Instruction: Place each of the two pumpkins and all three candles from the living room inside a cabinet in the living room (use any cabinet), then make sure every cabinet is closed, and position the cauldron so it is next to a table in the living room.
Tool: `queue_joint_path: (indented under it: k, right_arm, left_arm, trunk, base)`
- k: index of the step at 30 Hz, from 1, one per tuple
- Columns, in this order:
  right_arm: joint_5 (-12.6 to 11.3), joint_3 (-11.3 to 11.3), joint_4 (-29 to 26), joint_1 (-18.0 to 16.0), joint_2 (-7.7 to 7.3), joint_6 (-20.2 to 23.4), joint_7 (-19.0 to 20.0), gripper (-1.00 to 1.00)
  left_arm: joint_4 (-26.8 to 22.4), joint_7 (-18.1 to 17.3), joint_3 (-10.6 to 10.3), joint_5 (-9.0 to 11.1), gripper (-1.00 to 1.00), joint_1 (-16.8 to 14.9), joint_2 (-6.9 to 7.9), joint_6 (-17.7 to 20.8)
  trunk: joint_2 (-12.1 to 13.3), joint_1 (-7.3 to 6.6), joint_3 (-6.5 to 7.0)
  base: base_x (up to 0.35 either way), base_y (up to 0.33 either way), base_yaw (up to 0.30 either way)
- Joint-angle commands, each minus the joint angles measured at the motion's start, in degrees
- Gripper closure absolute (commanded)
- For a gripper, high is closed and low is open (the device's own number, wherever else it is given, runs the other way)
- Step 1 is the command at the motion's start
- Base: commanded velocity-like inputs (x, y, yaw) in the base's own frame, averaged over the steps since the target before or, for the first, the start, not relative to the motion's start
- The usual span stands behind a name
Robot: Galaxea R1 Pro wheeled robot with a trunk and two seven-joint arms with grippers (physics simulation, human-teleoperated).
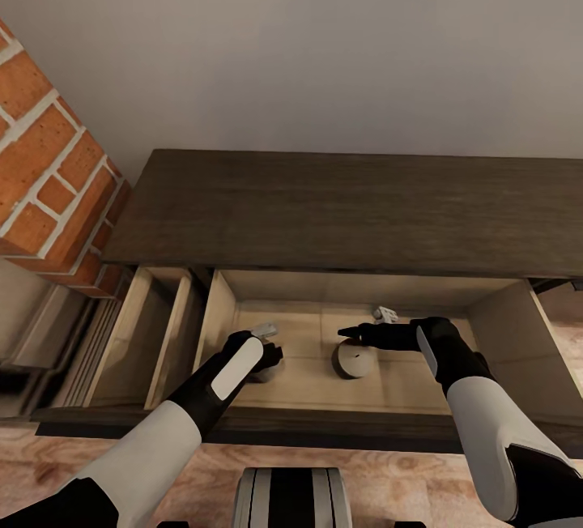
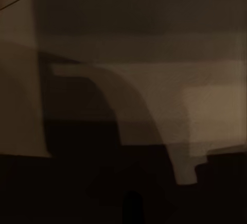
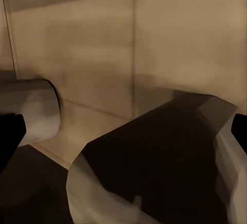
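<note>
The cabinet point(image 1: 324, 212) is a low dark-brown console with a wide drawer point(image 1: 308, 386) pulled out, tan inside. Two pale candles stand on the drawer floor. One candle point(image 1: 354, 360) sits mid-drawer, just below my right gripper point(image 1: 368, 325), which hovers over it. In the right wrist view that candle point(image 3: 154, 172) lies between the widely spread black fingertips point(image 3: 10, 136), wick toward the camera. The other candle point(image 1: 267, 369) point(image 3: 36, 110) is partly hidden under my left gripper point(image 1: 265, 342), which reaches down into the drawer. The left wrist view is dark and does not reveal how its jaws stand. The pumpkins are out of view.
A second, narrower drawer point(image 1: 150, 334) stands open to the left. A red brick wall point(image 1: 48, 180) rises beside the cabinet's left end. Behind the cabinet is a plain grey wall point(image 1: 324, 42). The wooden floor point(image 1: 389, 487) and my base point(image 1: 291, 500) lie below.
</note>
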Motion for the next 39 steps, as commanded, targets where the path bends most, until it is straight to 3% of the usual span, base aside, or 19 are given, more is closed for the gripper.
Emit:
queue_joint_path:
  k: [1,18,25,29,31,39]
  right_arm:
    - [0.0,0.0,0.0,0.01,0.0,0.0,0.0,-1.0]
    - [-0.02,0.0,0.0,0.02,0.0,0.0,0.0,-1.0]
    - [-0.01,0.0,0.0,0.0,0.0,0.0,0.0,-1.0]
    - [-0.05,-0.08,0.0,0.0,0.0,0.0,0.0,-1.0]
    - [-0.02,-0.07,0.0,-0.03,0.0,0.0,0.0,-1.0]
    - [-0.01,-0.09,0.0,0.01,0.0,0.0,0.0,-1.0]
  left_arm:
    - [1.83,-0.19,-0.02,0.82,-1.0,0.04,0.01,-0.14]
    - [1.82,-0.26,-0.05,0.82,-1.0,0.04,-0.01,-0.14]
    - [1.84,-0.21,-0.07,0.9,-1.0,0.07,-0.77,-0.14]
    - [1.81,-0.05,-3.6,1.02,-1.0,0.09,-0.88,-0.19]
    - [1.76,-0.03,-4.4,1.06,-1.0,0.09,-0.88,-0.21]
    - [1.18,1.24,-4.88,1.15,-1.0,0.09,-1.28,-0.22]
  trunk:
    - [0.01,0.01,-0.01]
    - [0.01,0.01,-0.01]
    - [0.01,0.01,-0.01]
    - [0.01,0.01,-0.01]
    - [0.01,0.01,-0.01]
    - [0.01,0.01,-0.01]
  base:
    - [0.0,0.0,0.0]
    - [0.0,0.0,0.0]
    - [0.0,0.0,0.0]
    - [0.0,0.0,0.0]
    - [0.0,0.0,0.0]
    - [0.0,0.0,0.0]
